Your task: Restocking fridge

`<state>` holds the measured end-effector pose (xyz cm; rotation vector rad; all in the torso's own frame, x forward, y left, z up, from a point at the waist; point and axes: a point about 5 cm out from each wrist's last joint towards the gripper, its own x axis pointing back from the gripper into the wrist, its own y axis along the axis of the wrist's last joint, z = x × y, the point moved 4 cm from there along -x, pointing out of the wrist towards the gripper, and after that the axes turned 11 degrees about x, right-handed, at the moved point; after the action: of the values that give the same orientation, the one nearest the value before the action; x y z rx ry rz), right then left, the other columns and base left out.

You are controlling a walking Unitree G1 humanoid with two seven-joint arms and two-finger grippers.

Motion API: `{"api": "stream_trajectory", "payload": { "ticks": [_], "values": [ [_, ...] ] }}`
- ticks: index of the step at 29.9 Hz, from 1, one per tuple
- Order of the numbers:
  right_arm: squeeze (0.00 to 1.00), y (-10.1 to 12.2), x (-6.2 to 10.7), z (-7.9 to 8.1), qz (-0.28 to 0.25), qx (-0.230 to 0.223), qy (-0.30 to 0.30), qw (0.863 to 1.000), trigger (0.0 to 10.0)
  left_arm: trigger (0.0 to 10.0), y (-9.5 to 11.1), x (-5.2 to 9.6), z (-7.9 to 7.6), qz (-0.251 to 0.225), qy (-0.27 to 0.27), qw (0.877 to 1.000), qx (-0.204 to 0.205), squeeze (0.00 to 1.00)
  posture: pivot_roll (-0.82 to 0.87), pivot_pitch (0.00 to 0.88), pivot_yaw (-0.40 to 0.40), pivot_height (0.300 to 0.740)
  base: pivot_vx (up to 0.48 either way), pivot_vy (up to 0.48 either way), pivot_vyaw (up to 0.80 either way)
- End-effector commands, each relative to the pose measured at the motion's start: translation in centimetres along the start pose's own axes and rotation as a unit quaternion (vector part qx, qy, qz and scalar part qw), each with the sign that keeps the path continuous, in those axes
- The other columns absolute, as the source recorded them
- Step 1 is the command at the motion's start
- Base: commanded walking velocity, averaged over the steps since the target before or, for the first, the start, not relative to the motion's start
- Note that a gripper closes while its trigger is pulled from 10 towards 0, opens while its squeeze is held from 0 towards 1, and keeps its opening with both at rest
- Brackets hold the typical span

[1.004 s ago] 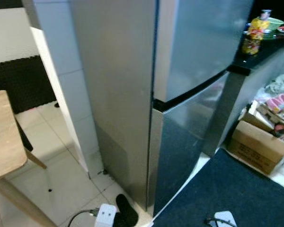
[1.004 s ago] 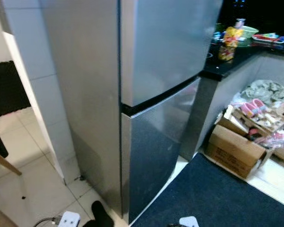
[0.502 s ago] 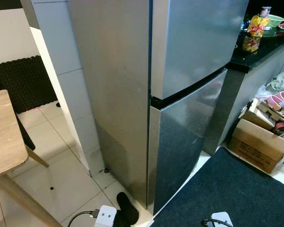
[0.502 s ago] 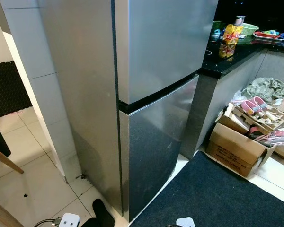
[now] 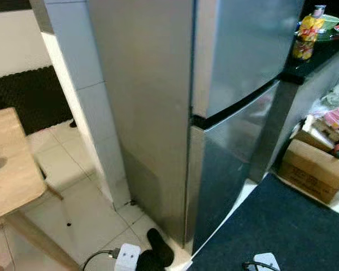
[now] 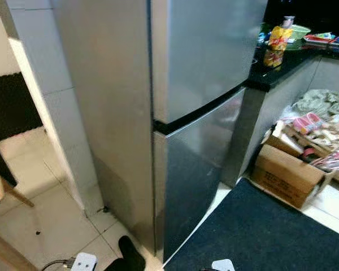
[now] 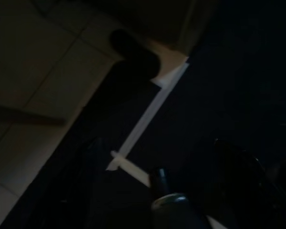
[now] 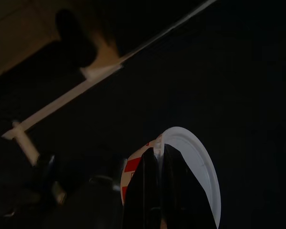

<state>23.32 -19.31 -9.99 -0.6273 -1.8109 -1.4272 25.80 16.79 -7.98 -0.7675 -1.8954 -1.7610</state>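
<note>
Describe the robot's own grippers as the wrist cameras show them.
The right gripper has two long, glossy black fingers, smooth and tapering to narrow tips, with a thin dark seam running between them. No cables or markings can be made out on them. The left gripper sits in deep shade: it shows as rounded black shapes with a faint sheen, too dark for more detail.

I see pale floor tiles (image 5: pixel 68 186) left, dark blue rug (image 5: pixel 277 226) lower right. White tiled wall column (image 5: pixel 82 90) stands beside the steel appliance. Wooden desk (image 5: pixel 8 164) corner at far left, black mat (image 5: pixel 28 96) behind it against the wall. Black counter (image 6: pixel 282 65) top right, cardboard box (image 6: pixel 285 175) of clutter on the floor below it. My white left wrist camera with cable by a black slipper (image 5: pixel 161 248). Lighting dim; frames slightly blurred.
</note>
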Motion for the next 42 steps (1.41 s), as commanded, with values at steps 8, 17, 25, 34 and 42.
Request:
{"api": "stream_trajectory", "payload": {
  "ticks": [8, 17, 25, 34, 42],
  "values": [
    [0.0, -0.47, 0.14, -0.41, 0.004, -0.009, -0.008, 1.0, 10.0, 10.0, -0.22, 0.07, 0.12, 0.004, -0.002, 1.0, -0.015, 0.0, -0.04, 0.088, 0.016, 0.74, 0.0, 0.0, 0.0],
    [0.0, -0.54, 0.17, -0.54, 0.005, -0.01, -0.01, 1.0, 10.0, 10.0, -0.51, -0.05, -0.4, 0.016, -0.007, 0.999, -0.027, 0.0, -0.05, 0.095, 0.016, 0.74, 0.0, -0.373, 0.0],
    [0.0, -0.55, 0.19, -0.68, 0.005, -0.008, -0.01, 1.0, 10.0, 10.0, -0.51, -0.01, -0.15, 0.015, -0.002, 1.0, -0.018, 0.0, -0.05, 0.095, 0.011, 0.74, 0.0, -0.48, 0.0],
    [0.0, -0.33, 0.14, -0.57, 0.003, -0.004, -0.008, 1.0, 10.0, 10.0, -0.47, -0.01, 0.2, 0.017, 0.004, 1.0, 0.01, 0.0, -0.04, 0.096, 0.009, 0.74, 0.0, 0.0, 0.0],
    [0.0, -0.33, 0.13, -0.55, 0.003, -0.004, -0.008, 1.0, 10.0, 10.0, -0.47, 0.03, 0.31, 0.015, 0.006, 1.0, 0.009, 0.0, -0.04, 0.095, 0.01, 0.74, 0.0, 0.458, 0.0]
  ]
}}
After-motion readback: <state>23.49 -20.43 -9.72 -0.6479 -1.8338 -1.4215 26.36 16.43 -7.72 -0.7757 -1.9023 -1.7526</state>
